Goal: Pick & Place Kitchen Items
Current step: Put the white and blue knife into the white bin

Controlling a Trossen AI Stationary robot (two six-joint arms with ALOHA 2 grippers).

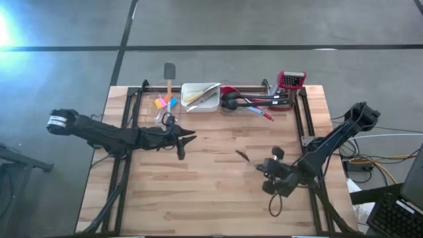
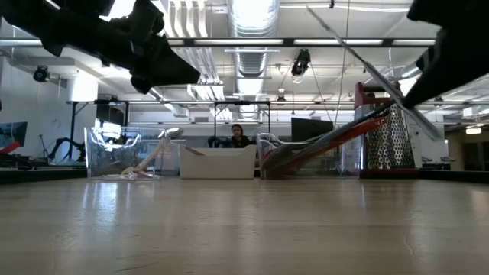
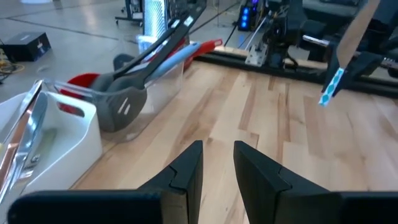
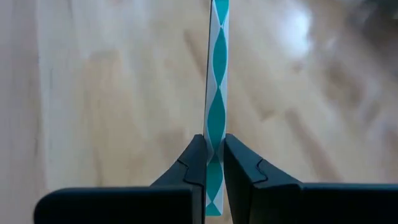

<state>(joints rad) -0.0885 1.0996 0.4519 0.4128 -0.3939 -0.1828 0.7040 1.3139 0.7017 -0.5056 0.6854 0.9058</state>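
**Right gripper holds a knife by its thin patterned handle above the table**

The right gripper [image 4: 213,158] is squeezed tight on a thin flat knife handle with a teal and white wavy pattern [image 4: 217,81]. In the high view this gripper [image 1: 264,166] is at about 4 o'clock on the light wooden table [image 1: 211,198], and the knife [image 1: 242,155] pokes out toward the middle.

The left gripper [image 3: 217,163] has a small gap between its two dark fingers [image 3: 188,168], and nothing is in the gap. It hangs over the table at about 9 o'clock [image 1: 188,137].

At 12 o'clock, along the far edge, sit the other kitchen things. A white box-shaped tray [image 1: 210,100] holds shiny metal knives [image 1: 201,94]. Just beside it, long red and black spoons and spatulas [image 1: 248,100] lie in a clear bin. Small orange, pink and blue pieces [image 1: 163,104] sit nearby, maybe in another clear bin. A metal box grater with a red top [image 1: 291,80] stands at 1 o'clock.
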